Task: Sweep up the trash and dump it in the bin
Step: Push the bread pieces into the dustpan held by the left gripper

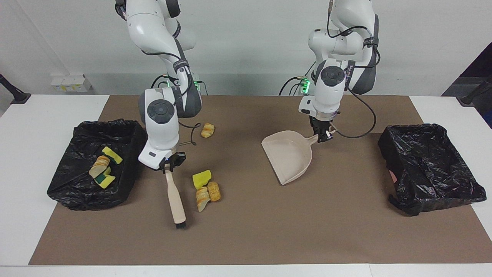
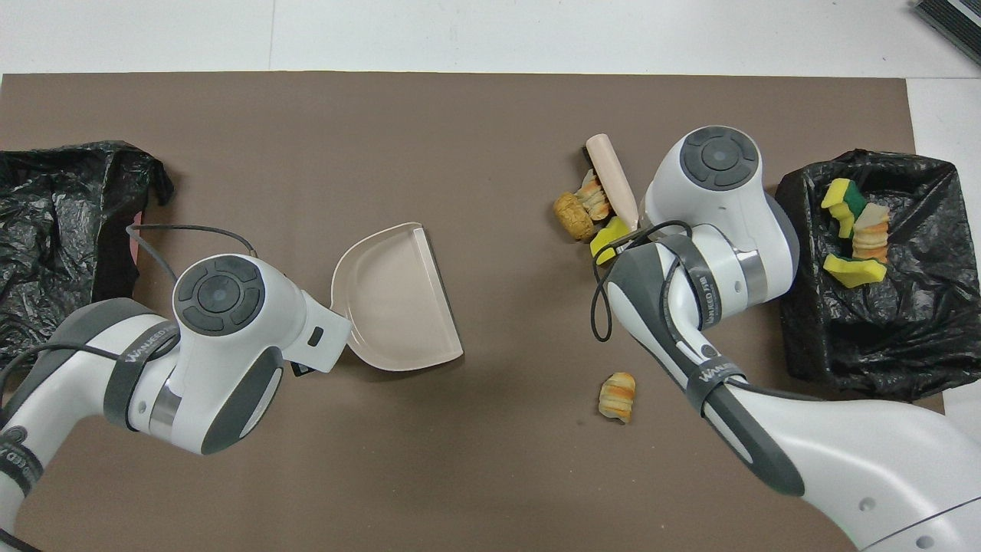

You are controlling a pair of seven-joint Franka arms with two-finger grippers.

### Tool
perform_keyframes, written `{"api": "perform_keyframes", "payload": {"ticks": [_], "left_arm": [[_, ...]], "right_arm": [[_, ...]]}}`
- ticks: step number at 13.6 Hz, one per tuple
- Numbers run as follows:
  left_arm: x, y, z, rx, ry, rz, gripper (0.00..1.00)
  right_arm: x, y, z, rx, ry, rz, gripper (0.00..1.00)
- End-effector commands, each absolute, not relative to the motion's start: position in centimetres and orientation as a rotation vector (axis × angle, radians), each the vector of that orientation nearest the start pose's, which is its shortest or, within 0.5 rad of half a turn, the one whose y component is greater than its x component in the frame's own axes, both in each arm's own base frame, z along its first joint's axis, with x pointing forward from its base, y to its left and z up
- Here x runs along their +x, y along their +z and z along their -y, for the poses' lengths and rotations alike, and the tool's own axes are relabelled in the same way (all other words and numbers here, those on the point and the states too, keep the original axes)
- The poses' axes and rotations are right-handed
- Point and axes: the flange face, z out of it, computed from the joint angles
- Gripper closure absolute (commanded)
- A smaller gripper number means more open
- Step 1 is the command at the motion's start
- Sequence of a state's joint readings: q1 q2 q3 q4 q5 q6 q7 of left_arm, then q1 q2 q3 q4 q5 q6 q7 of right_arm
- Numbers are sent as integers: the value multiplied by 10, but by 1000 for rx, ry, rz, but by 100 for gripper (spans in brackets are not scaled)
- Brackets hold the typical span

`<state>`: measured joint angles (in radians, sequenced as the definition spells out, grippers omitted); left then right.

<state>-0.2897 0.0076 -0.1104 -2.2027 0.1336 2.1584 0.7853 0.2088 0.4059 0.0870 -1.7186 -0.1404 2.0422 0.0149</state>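
My right gripper (image 1: 168,169) is shut on the handle of the beige brush (image 1: 175,202). The brush slants down, with its bristles low by the mat. It sits beside the trash pile, toward the right arm's end of the table. That pile is a yellow sponge chunk (image 1: 201,179) and two rolls (image 1: 207,194), seen from above as the pile (image 2: 576,215) next to the brush (image 2: 611,176). A lone roll (image 1: 207,130) lies nearer the robots. My left gripper (image 1: 322,135) is shut on the handle of the beige dustpan (image 1: 288,156), which is empty (image 2: 395,299).
A black-lined bin (image 1: 69,184) at the right arm's end holds sponge chunks and a roll. A second black-lined bin (image 1: 426,165) stands at the left arm's end. A brown mat (image 1: 246,238) covers the table's middle.
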Motion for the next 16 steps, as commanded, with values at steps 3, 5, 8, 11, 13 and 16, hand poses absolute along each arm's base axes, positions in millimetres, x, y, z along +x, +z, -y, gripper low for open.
{"api": "perform_keyframes", "payload": {"ticks": [3, 5, 8, 11, 13, 16], "left_arm": [[481, 367, 210, -2571, 22, -1601, 100], [477, 364, 213, -2578, 56, -1606, 100], [476, 364, 215, -2573, 55, -1616, 100], [473, 365, 221, -2560, 57, -1638, 100], [473, 365, 216, -2559, 100, -1639, 100], [470, 363, 216, -2528, 126, -1718, 100]], "right_arm": [[589, 345, -251, -3042, 187, 504, 100], [574, 353, -286, -2971, 186, 526, 100], [548, 363, -329, -2845, 238, 498, 100], [538, 389, -349, -2753, 256, 328, 100], [533, 406, -335, -2782, 302, 284, 100], [545, 416, -283, -2923, 337, 253, 100]]}}
